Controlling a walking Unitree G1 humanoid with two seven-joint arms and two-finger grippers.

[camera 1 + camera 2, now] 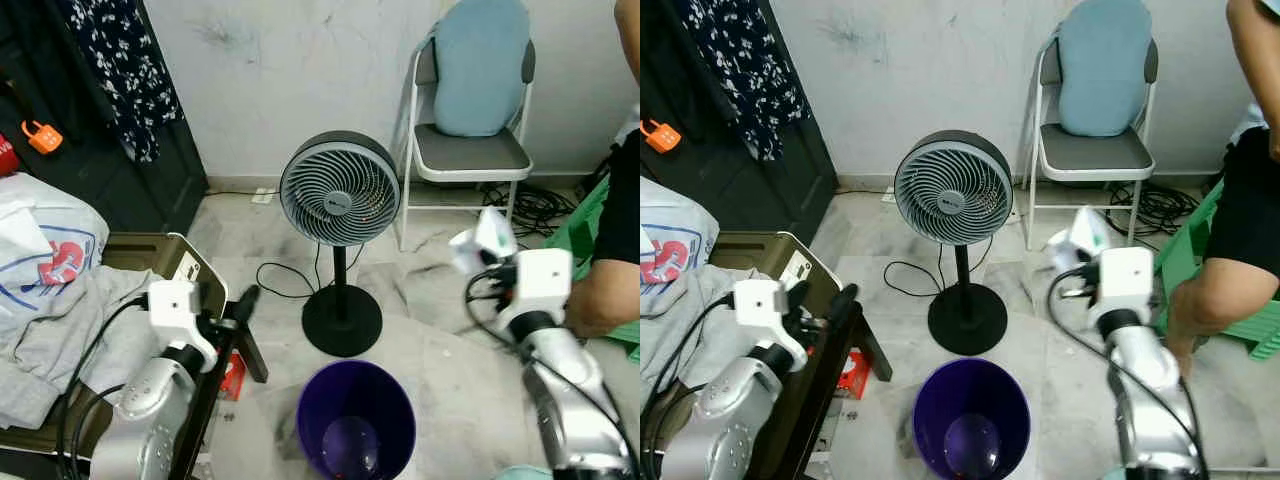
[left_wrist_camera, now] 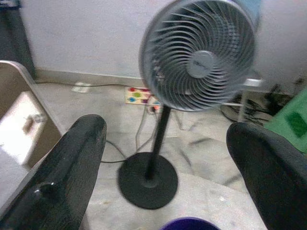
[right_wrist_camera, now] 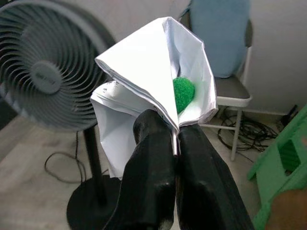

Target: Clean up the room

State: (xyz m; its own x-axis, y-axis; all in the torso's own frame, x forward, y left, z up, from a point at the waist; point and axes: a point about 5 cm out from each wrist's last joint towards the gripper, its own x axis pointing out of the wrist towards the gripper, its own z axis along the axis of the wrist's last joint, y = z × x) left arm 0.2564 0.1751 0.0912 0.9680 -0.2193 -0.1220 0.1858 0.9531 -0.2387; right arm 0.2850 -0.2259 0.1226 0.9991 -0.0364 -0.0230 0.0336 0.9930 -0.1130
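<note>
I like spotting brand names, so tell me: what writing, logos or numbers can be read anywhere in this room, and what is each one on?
Nothing here reads clearly.
Round grey pedestal fan: a small mark on its hub, too blurred to read.
White plastic bag with red and blue print: a logo, letters not legible.
Crumpled white paper pinched in the right claw: faint print, too small to read.
Small red box on the floor: unreadable.

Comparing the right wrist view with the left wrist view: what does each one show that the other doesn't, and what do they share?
Right wrist view alone: the right pincer shut on a crumpled white paper with a green ball tucked inside, and the folding chair with its blue cushion. Left wrist view alone: the left pincer open and holding nothing, a colourful power strip by the wall, the purple bin's rim. Both share the standing fan and the floor.
</note>
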